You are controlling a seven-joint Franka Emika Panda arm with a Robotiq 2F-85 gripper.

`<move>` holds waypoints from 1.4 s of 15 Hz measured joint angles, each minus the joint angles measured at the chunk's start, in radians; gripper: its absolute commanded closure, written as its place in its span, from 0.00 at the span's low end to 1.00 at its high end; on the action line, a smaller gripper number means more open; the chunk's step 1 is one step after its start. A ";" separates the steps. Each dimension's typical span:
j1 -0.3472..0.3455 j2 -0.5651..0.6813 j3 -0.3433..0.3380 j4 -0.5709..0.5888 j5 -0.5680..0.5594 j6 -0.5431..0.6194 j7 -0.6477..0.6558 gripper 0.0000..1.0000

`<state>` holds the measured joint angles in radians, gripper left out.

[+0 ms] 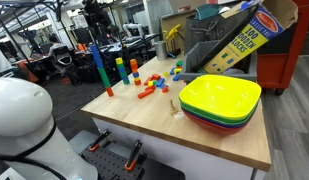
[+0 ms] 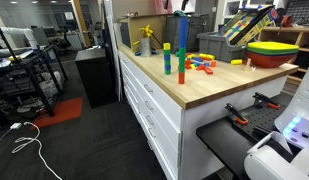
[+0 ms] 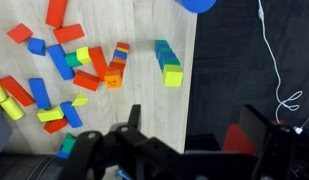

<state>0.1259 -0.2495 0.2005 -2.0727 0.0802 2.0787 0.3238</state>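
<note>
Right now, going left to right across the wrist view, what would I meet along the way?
Scattered loose blocks → orange-and-red block stack standing upright → blue-green-yellow block stack → wooden table edge → dark floor → white cable.

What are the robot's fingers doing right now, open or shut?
Gripper: open, holding nothing, above the blocks.
</note>
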 measured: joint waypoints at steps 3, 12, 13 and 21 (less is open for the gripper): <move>-0.025 0.024 -0.030 0.020 0.000 0.002 0.003 0.00; -0.124 0.102 -0.150 0.012 -0.026 -0.025 0.005 0.00; -0.134 0.106 -0.161 0.008 -0.041 -0.044 0.005 0.00; -0.160 0.112 -0.189 -0.082 -0.194 -0.176 -0.006 0.00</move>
<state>-0.0344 -0.1377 0.0114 -2.1546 -0.1136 1.9026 0.3180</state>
